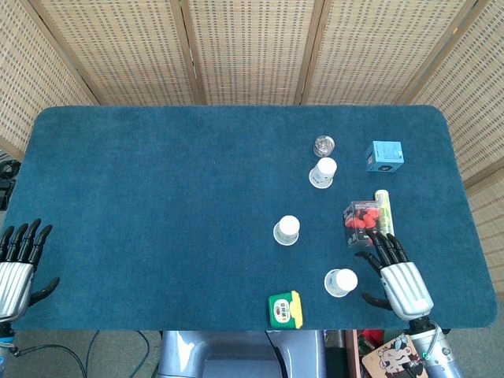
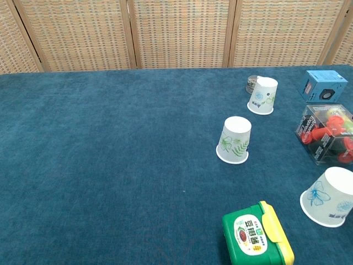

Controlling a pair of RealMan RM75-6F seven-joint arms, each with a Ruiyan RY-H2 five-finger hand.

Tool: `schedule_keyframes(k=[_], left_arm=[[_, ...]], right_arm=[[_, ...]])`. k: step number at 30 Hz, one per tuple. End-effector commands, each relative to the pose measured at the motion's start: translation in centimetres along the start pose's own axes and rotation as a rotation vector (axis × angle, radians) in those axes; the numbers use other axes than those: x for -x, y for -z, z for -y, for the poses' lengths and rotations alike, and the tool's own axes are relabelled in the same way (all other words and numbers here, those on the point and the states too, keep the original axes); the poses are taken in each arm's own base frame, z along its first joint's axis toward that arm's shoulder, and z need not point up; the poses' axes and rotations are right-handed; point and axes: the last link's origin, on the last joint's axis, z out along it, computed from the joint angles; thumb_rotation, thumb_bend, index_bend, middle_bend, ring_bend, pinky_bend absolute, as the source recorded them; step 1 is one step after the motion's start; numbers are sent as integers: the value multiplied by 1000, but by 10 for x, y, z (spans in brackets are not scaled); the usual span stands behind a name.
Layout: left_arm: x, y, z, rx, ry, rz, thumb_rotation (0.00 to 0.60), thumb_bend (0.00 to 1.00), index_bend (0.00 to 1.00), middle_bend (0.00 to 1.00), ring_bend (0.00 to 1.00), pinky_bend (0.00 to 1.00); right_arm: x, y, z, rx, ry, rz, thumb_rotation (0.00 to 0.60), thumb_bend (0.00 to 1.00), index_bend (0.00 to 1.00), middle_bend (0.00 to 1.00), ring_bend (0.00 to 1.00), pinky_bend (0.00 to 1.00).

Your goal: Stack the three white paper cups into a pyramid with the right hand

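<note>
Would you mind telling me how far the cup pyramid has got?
Nothing is stacked: the near cup, middle cup and far cup stand apart, upside down. The right hand is open beside the near cup, holding nothing. All stacking remains.

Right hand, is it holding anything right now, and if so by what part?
Nothing is held. The right hand is open, fingers spread, beside the nearest paper cup but not touching it.

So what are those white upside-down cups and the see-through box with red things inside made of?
The three white upside-down cups look like thin matte paper with printed leaf and flower patterns. The see-through box of red pieces is probably hard glossy plastic: its sharp edges catch reflections.
</note>
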Motion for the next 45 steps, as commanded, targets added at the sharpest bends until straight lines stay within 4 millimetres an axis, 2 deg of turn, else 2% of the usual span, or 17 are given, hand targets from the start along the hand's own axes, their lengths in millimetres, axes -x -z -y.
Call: schedule_keyframes(k=[1,13,20,28,45], left_arm=[[0,0,-1,3,-2,1,600,207,0,0,0,0],[-1,1,-1,5,3,-7,600,206,0,0,0,0],[-2,1,-1,5,4,-8,600,206,0,0,0,0],[-1,1,-1,5,3,-7,600,207,0,0,0,0],[-1,1,-2,9,3,-6,600,207,0,0,0,0]], right_arm=[[3,-3,5,-8,-6,11,600,131,321,0,0,0],[22,-13,30,-37,-19,129,600,132,321,0,0,0],[22,-24,35,-36,1,168,600,131,321,0,0,0],[20,-29,27,2,12,182,600,132,321,0,0,0],[32,-38,14,53,23,239,600,131,346,0,0,0]])
